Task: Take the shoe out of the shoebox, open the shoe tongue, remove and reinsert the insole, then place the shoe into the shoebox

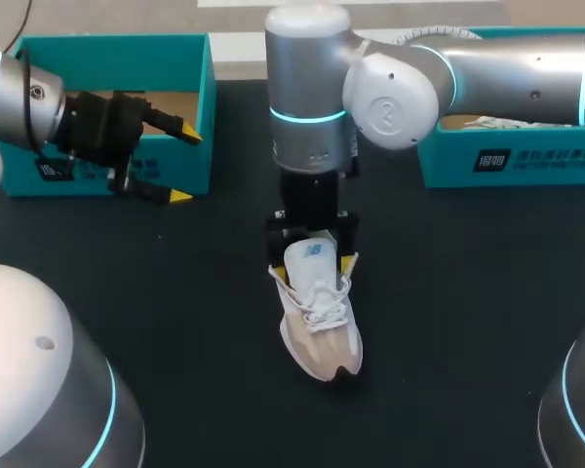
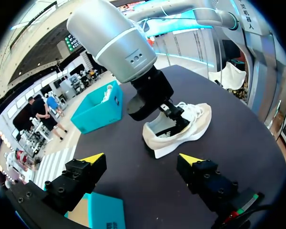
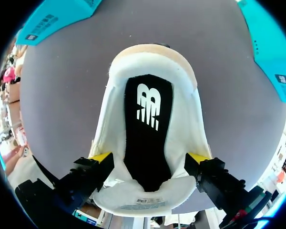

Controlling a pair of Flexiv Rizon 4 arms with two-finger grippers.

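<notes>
One shoe [image 1: 322, 331] lies mid-frame on the table [image 1: 468, 341], tongue lifted, insole [image 3: 148, 143] showing. The right gripper [image 1: 312, 263], spread, straddles it at the tongue. The left gripper [image 1: 185, 166], also spread, hangs upper left before the shoebox [image 1: 203, 107]. This looks like the insole step; next, pinch the insole's edge.

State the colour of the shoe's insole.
Black insole with white logo; best in right wrist view.

The shoe [image 1: 319, 317] has a white mesh cloth upper with soft, matt beige suede-like panels and white cord laces. The insole [image 3: 148, 138] inside it is matt black fabric. The table [image 1: 175, 322] under the shoe is dark and matt. The shoebox [image 1: 107, 45] left of the shoe is teal cardboard, plain brown inside. The right arm [image 1: 307, 88] above the shoe has a smooth, glossy silver casing.
</notes>
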